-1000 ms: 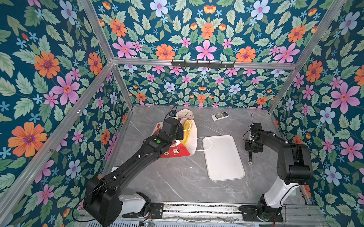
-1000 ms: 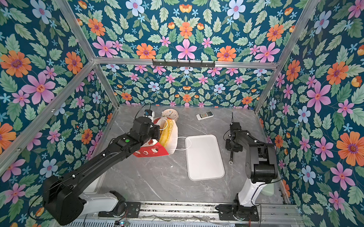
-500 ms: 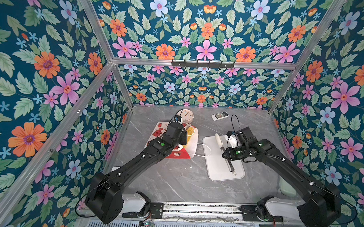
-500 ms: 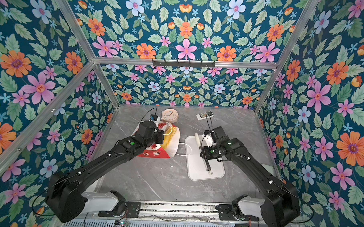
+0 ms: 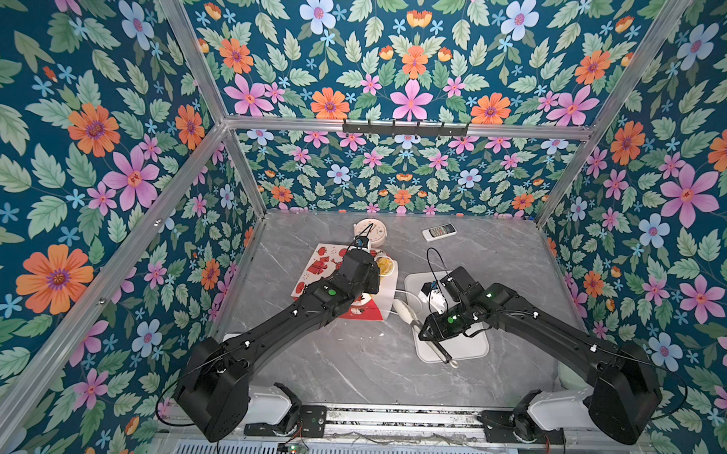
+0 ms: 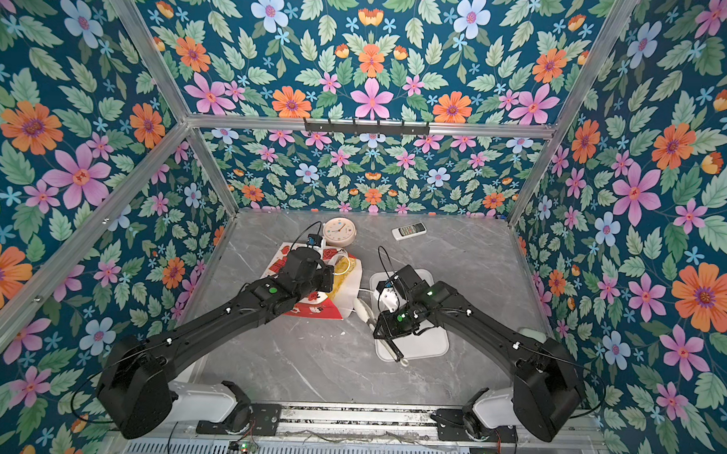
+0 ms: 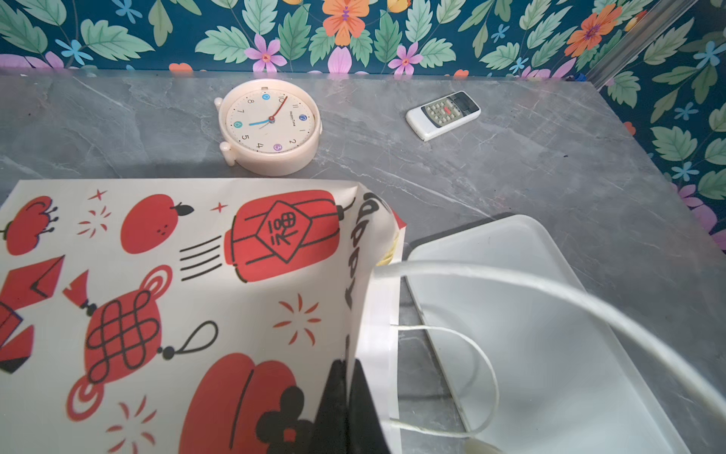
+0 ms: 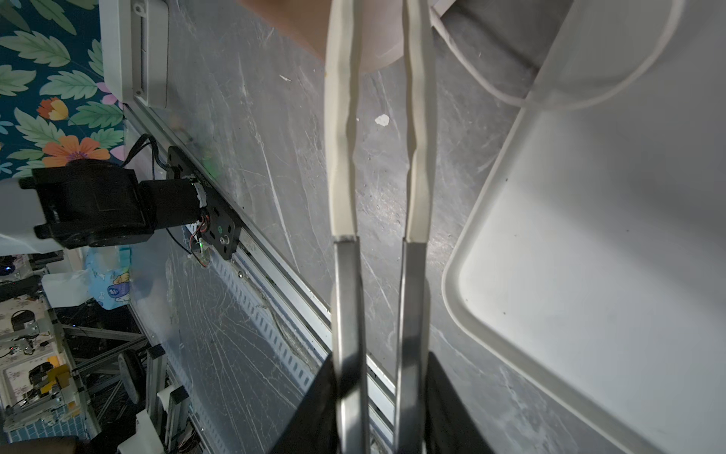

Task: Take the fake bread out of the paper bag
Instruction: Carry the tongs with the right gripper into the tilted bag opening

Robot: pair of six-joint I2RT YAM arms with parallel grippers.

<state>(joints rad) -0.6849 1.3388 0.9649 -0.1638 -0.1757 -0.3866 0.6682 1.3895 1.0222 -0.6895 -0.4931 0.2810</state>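
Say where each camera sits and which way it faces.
Both top views: high at the front, looking down toward the back wall; both arms, paper bag and tray show.
Left wrist: on the left arm, facing the back wall past clock and remote; left gripper pinches the bag's rim.
Right wrist: on the right arm, facing down along the tongs; right gripper grips them, left arm's base shows.
Both wrist views share the tray.

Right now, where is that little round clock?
In both top views the clock lies flat near the back edge of the table, left of centre, just behind the paper bag, with the white remote to its right.
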